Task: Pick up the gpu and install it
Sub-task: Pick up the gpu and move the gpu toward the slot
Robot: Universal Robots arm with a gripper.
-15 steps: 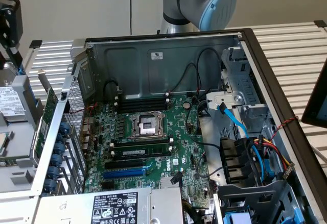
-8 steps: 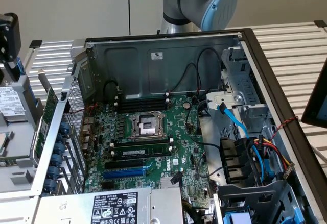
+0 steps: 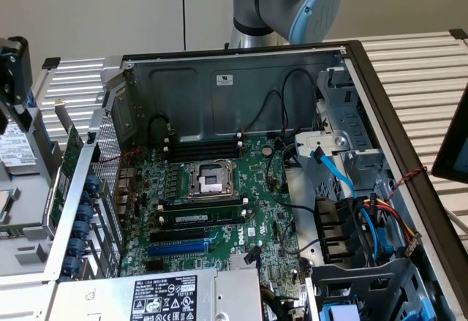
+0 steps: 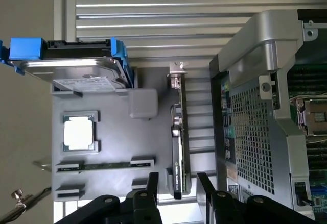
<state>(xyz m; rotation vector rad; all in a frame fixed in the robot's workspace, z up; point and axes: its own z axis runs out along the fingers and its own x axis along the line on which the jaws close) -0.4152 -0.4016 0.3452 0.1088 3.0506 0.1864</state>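
Observation:
The gpu [image 4: 179, 132] stands on its edge in a grey parts tray [image 4: 143, 147], its silver end bracket [image 4: 177, 71] pointing away from the gripper. My gripper [image 4: 177, 179] is open, and its black fingers [image 4: 152, 179] stand on either side of the card's near end with a gap on each side. In the exterior view the gpu [image 3: 71, 153] is a thin green board at the exterior view's left, just outside the open computer case [image 3: 351, 50]. The green motherboard [image 3: 248, 167] lies inside the case with a blue slot [image 3: 179, 248] near the front.
The tray also holds a hard drive [image 4: 76, 63] in a blue carrier, a CPU [image 4: 79, 133] and a RAM stick [image 4: 102, 165]. The case's perforated rear wall [image 4: 250, 137] stands close beside the gpu. Cables and drive bays [image 3: 351, 218] crowd the case's right side.

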